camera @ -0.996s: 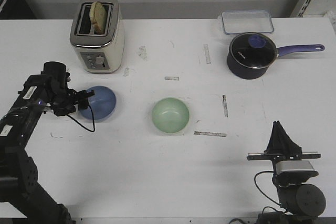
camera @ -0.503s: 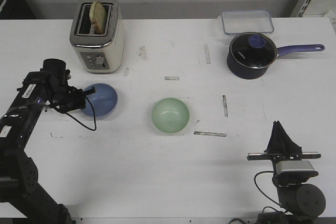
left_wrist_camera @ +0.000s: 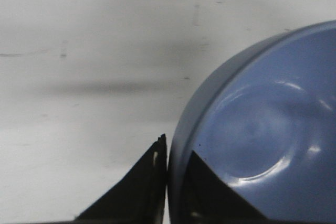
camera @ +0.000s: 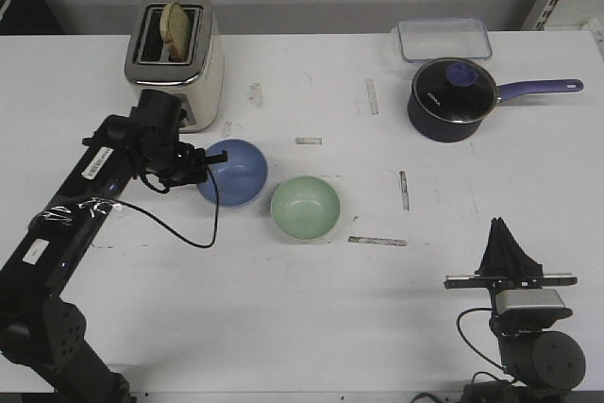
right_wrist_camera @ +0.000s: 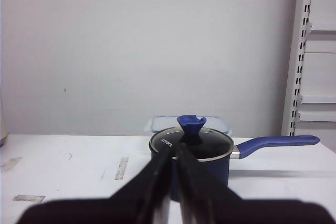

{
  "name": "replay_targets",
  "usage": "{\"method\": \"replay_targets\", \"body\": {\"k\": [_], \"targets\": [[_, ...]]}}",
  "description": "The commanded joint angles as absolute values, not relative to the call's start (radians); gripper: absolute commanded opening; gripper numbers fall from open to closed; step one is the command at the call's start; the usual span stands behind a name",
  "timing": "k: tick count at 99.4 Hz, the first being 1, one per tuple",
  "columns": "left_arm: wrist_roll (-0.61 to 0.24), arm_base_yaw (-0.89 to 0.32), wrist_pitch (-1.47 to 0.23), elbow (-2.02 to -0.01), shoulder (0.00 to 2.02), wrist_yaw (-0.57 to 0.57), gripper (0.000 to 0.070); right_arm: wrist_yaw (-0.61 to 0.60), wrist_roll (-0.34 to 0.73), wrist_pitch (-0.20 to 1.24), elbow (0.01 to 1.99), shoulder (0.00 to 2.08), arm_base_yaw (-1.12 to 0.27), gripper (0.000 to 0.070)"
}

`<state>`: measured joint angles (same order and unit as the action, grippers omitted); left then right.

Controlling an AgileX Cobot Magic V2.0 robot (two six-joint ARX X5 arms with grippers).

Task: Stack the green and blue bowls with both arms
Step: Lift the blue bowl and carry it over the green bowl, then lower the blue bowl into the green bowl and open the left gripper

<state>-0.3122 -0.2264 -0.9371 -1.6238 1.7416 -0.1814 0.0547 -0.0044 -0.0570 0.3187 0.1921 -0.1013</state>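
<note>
The blue bowl sits left of centre in the front view, its rim pinched by the left gripper. Just to its right rests the green bowl. The right gripper, fingers pressed together, stands at lower right, above the white table.

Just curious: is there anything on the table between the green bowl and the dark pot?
Only tape marks; in the front view, bare table otherwise separates green bowl and pot.
</note>
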Motion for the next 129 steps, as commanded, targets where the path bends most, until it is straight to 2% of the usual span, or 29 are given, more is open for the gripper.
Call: {"method": "replay_targets", "body": {"k": [1, 19, 41, 95, 99, 109, 114, 129], "targets": [[-0.356, -0.281, -0.915, -1.649, 1.757, -0.196, 0.0, 0.053, -0.016, -0.067, 0.319, 0.19, -0.101, 0.0003], [-0.404, -0.424, -0.847, -1.677, 1.79, -0.27, 0.0001, 0.053, -0.016, -0.067, 0.319, 0.19, -0.101, 0.0003], [-0.406, -0.532, -0.77, -1.685, 1.835, -0.274, 0.0001, 0.053, -0.016, -0.067, 0.319, 0.19, -0.101, 0.0003], [-0.406, -0.579, -0.764, -1.685, 1.895, -0.2, 0.0005, 0.053, -0.016, -0.067, 0.319, 0.19, -0.101, 0.0003], [-0.406, -0.578, -0.764, -1.685, 1.895, -0.201, 0.0024, 0.053, -0.016, -0.067, 0.319, 0.19, -0.101, 0.0003], [-0.406, -0.577, -0.765, -1.686, 1.893, -0.203, 0.0168, 0.053, -0.016, -0.067, 0.319, 0.19, -0.101, 0.0003], [-0.406, -0.576, -0.765, -1.686, 1.888, -0.202, 0.0203, 0.053, -0.016, -0.067, 0.319, 0.19, -0.101, 0.0003], [-0.406, -0.576, -0.761, -1.686, 1.852, -0.202, 0.0207, 0.053, -0.016, -0.067, 0.319, 0.19, -0.101, 0.0003]]}}
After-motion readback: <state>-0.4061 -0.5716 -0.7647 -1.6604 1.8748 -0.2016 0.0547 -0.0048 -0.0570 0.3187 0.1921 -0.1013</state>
